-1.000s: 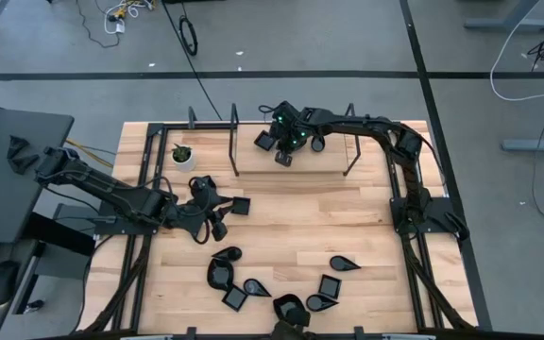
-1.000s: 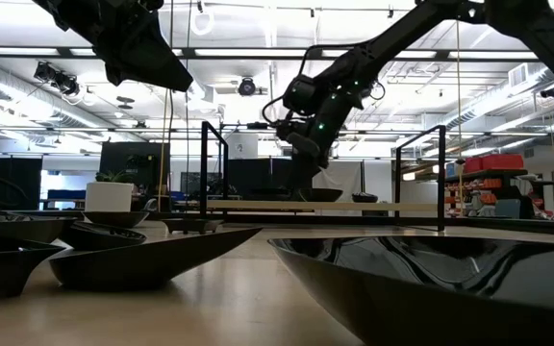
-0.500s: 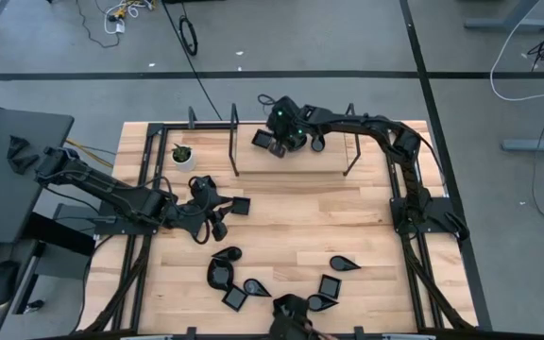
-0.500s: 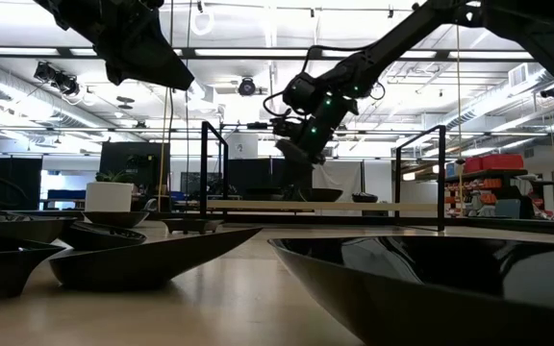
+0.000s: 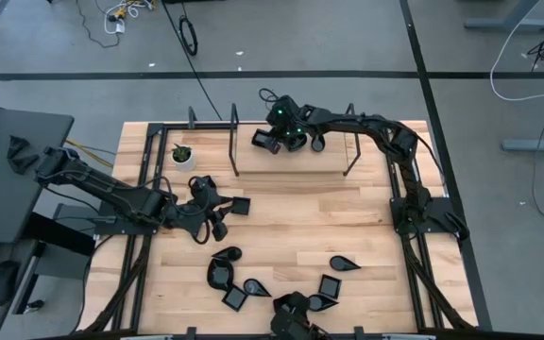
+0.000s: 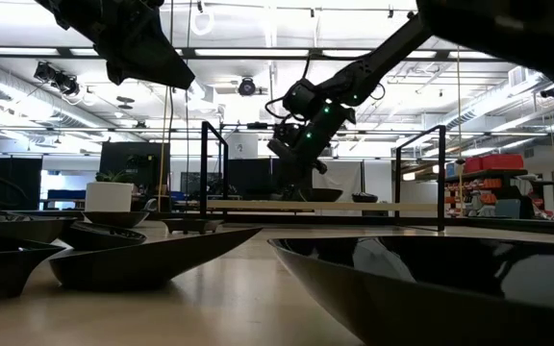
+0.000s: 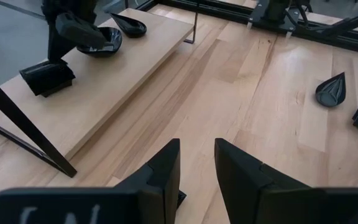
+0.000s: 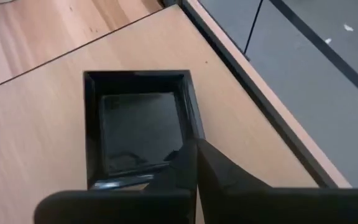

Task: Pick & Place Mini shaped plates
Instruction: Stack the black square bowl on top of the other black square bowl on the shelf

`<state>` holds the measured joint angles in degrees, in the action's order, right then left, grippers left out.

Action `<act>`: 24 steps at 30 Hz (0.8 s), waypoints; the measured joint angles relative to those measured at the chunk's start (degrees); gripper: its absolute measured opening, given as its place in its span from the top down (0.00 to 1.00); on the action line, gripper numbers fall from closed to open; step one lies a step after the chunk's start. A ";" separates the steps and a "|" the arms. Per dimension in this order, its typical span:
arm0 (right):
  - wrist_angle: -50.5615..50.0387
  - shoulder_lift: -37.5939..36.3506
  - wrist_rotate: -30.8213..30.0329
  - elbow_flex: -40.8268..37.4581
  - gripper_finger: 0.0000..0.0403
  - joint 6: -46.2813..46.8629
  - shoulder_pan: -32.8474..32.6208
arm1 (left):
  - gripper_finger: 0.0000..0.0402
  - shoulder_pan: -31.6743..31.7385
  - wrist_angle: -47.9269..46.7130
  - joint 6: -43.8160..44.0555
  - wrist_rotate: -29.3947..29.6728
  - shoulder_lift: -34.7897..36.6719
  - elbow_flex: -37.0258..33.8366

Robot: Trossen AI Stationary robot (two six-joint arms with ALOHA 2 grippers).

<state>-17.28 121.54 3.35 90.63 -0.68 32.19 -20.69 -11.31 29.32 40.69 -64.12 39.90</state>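
My right gripper (image 8: pixel 192 146) is shut over the raised wooden shelf (image 5: pixel 291 162) at the table's far side, on a black square mini plate (image 8: pixel 138 121), which also shows in the high view (image 5: pixel 263 142). A rounded plate (image 7: pixel 101 40) and a teardrop plate (image 7: pixel 129 25) rest on the shelf beside it. My left gripper (image 7: pixel 196 146) hangs open above the table's left middle with bare wood between its fingertips. A square plate (image 5: pixel 242 205) lies by its tips. Several more black plates (image 5: pixel 236 297) lie near the front edge. My right gripper has the square plate's side rim (image 8: pixel 191 134) near one corner between its two shut fingers. One finger (image 8: pixel 178 163) is on the inner side, the other on the outer. The fingers slant down from the table's right. The plate sits flat at the shelf board.
A small white pot with a green plant (image 5: pixel 183 156) stands at the far left by the shelf's black posts (image 5: pixel 233 142). A teardrop plate (image 7: pixel 331 90) and a square one (image 5: pixel 330 285) lie toward the near right. Bare wood (image 5: pixel 319 217) spans the table's middle.
My right gripper has rolled and tipped above the shelf, shifting a little toward the table's far left, and has stayed shut. The square plate has kept about the same spot on the shelf.
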 joint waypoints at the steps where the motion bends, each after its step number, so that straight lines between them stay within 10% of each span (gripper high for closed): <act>1: 0.03 0.00 0.31 0.00 0.99 0.08 0.04 | 0.74 -0.02 0.00 0.00 0.00 0.00 0.00; 24: -0.21 -0.11 3.38 0.00 0.98 0.93 -2.61 | 0.74 0.00 0.35 -0.02 0.02 0.00 0.00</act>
<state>-17.49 121.43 6.73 90.63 0.25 29.58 -20.69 -10.96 29.30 40.71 -64.12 39.90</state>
